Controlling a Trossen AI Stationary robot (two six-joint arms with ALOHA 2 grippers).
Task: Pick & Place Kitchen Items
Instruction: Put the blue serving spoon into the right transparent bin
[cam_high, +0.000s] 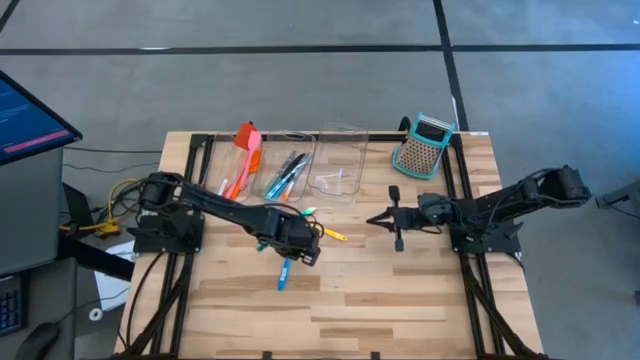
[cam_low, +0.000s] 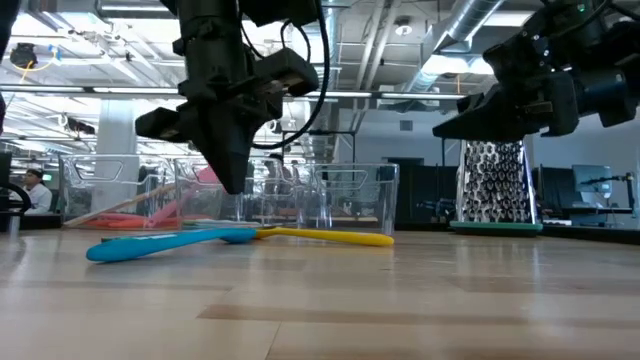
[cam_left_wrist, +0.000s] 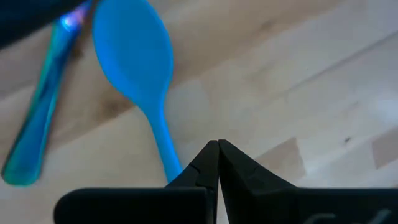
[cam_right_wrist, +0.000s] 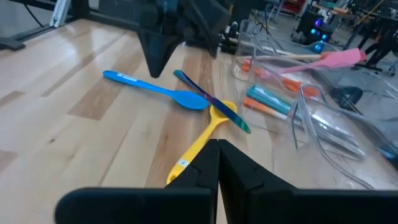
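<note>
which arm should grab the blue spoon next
Left. The left hand hangs shut right over the blue spoon, with its tip beside the handle. The right hand is also shut, farther off across the table, with the yellow spoon lying between it and the blue one.

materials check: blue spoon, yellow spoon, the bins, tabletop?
Blue spoon: looks like plastic, uniformly coloured, with a smooth, slightly glossy bowl.
Yellow spoon: likely the same, one solid colour with a soft sheen.
Bins: clear rigid plastic; you see straight through the walls, and the edges catch light.
Tabletop: wood, butcher-block style with visible grain and joined strips, and a satin finish.
</note>
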